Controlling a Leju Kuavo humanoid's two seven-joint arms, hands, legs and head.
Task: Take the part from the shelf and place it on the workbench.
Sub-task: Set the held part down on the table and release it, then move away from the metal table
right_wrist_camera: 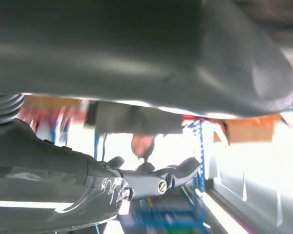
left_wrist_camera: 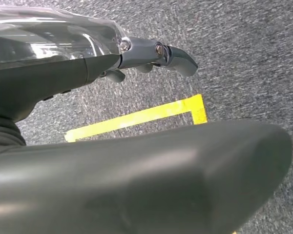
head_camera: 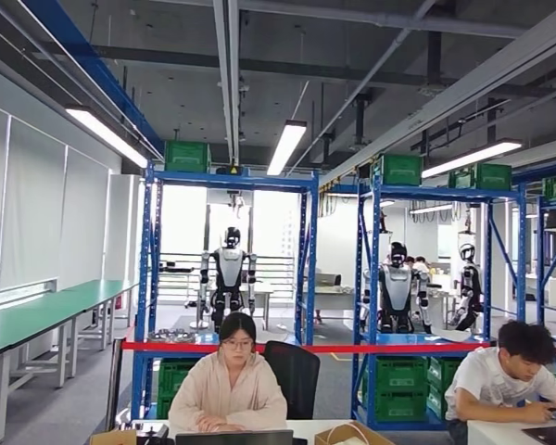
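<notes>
Far ahead in the head view stands a blue shelf rack (head_camera: 149,269). Silvery metal parts (head_camera: 171,335) lie on its middle level, behind a red bar. My left hand (left_wrist_camera: 100,68) hangs over grey carpet with its fingers (left_wrist_camera: 178,54) stretched out and its thick thumb (left_wrist_camera: 156,185) apart, holding nothing. My right hand (right_wrist_camera: 137,183) also has its fingers (right_wrist_camera: 185,168) straight and its thumb (right_wrist_camera: 174,53) apart, with nothing in it. The scene behind it is blurred.
Two people sit at white desks (head_camera: 499,431) close in front, one behind a laptop (head_camera: 233,437) with a black chair (head_camera: 296,375). A second blue rack (head_camera: 435,278) holds green crates (head_camera: 399,374). Long green benches (head_camera: 44,311) run along the left wall. Yellow floor tape (left_wrist_camera: 145,117) lies under my left hand.
</notes>
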